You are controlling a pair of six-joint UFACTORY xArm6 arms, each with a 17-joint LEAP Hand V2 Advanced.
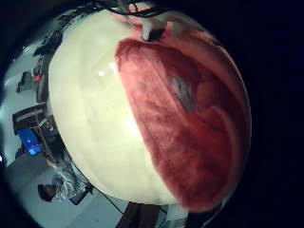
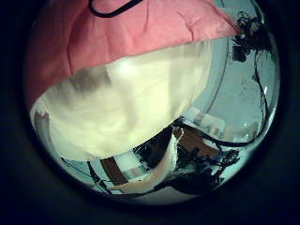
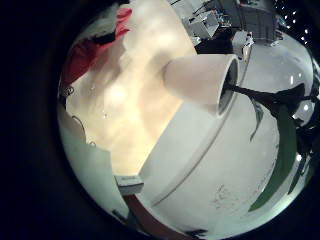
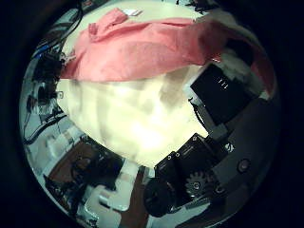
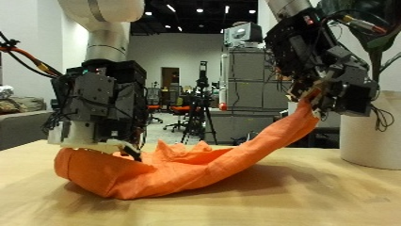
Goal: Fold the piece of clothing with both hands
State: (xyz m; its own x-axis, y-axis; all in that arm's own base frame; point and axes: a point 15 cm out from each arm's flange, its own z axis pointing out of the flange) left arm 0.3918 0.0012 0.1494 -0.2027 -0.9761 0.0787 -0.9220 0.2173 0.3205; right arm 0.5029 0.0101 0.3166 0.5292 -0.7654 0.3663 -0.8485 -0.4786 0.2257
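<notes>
An orange cloth (image 5: 188,169) lies in a heap on the wooden table (image 5: 313,202). One end rises to my right hand (image 5: 328,75), whose fingers are curled on it and hold it well above the table. My left hand (image 5: 98,105) hangs over the heap's other end, with a fingertip (image 5: 129,151) down at the cloth. The left little finger side palm view shows the cloth (image 1: 185,114) spread on the table (image 1: 90,104). In the left thumb side palm view the cloth (image 2: 122,42) is close. In the right thumb side palm view the cloth (image 4: 142,52) runs behind my right hand's fingers (image 4: 223,95).
A white plant pot (image 5: 371,141) stands on the table beside my right hand; it also shows in the right little finger side palm view (image 3: 200,80). Office chairs and equipment stand in the room behind the table.
</notes>
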